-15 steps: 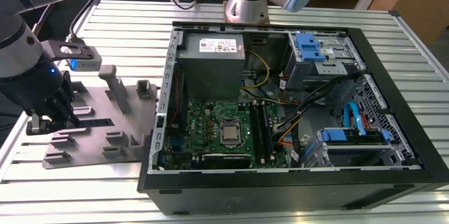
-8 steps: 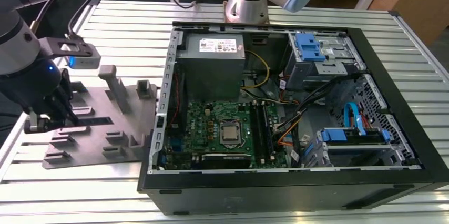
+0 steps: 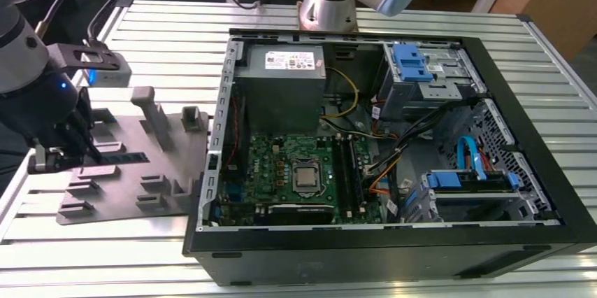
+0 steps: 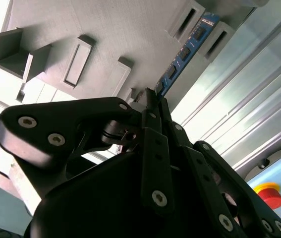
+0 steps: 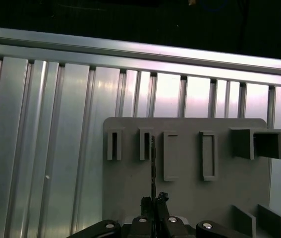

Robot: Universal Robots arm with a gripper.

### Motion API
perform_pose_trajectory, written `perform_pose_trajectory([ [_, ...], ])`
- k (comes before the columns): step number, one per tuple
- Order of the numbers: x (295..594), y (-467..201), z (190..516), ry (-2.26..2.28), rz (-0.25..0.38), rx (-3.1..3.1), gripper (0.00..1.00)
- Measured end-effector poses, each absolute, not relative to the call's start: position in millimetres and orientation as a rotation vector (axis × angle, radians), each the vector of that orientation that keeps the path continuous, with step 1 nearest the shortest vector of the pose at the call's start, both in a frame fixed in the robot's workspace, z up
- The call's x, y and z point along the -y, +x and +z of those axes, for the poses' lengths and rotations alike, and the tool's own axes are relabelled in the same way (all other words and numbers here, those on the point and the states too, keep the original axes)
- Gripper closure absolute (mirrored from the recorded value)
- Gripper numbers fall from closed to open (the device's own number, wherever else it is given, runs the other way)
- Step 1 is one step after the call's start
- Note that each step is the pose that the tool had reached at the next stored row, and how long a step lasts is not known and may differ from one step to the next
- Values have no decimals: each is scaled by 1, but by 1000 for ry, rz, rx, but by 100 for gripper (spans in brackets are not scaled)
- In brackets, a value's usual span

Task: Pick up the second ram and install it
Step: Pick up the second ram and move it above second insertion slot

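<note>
The second ram (image 3: 124, 158) is a slim dark blue-green strip with black chips held in my gripper above the grey tray (image 3: 140, 196) at the exterior view's left. My gripper (image 3: 67, 156) hangs over that tray at the strip's end. In the second wrist view the fingers (image 4: 150, 119) are pressed together on the end of the ram (image 4: 185, 52), which runs out between two slotted posts of the tray (image 4: 130, 34). The first wrist view shows the ram (image 5: 153, 163) edge-on as a thin line rising from the gripper (image 5: 154, 200). It no longer rests on the tray (image 5: 229, 188).
An open black computer case (image 3: 373, 245) lies on the ribbed metal table (image 3: 159, 25) at the exterior view's right, with the green motherboard (image 3: 270, 158) inside. Upright posts (image 3: 149, 112) stand on the tray beside my arm. A red button (image 4: 269, 194) sits at the table's side.
</note>
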State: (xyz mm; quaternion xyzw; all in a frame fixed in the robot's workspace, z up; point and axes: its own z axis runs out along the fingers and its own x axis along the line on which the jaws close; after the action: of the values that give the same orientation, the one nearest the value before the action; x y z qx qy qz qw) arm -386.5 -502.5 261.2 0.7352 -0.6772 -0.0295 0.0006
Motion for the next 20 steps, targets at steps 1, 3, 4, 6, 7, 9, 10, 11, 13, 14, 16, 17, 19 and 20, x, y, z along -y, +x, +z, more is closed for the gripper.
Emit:
perform_pose_trajectory([
  [1, 502, -386, 262, 2309, -93, 2127, 89],
  [3, 502, -386, 264, 2309, -93, 2127, 89],
  [4, 502, -387, 265, 2309, -94, 2127, 89],
  [6, 502, -386, 266, 2309, -94, 2127, 89],
  [7, 502, -386, 267, 2309, -94, 2127, 89],
  [9, 502, -386, 268, 2310, -94, 2127, 89],
  [10, 502, -386, 269, 2310, -94, 2128, 89],
  [11, 502, -386, 269, 2310, -94, 2128, 89],
  [13, 502, -386, 269, 2310, -94, 2127, 89],
  [14, 502, -386, 269, 2310, -94, 2127, 89],
  [16, 502, -386, 270, 2310, -94, 2127, 89],
  [17, 502, -386, 270, 2310, -94, 2127, 89],
  [19, 502, -386, 270, 2309, -94, 2127, 89],
  [20, 502, -386, 270, 2309, -94, 2127, 89],
])
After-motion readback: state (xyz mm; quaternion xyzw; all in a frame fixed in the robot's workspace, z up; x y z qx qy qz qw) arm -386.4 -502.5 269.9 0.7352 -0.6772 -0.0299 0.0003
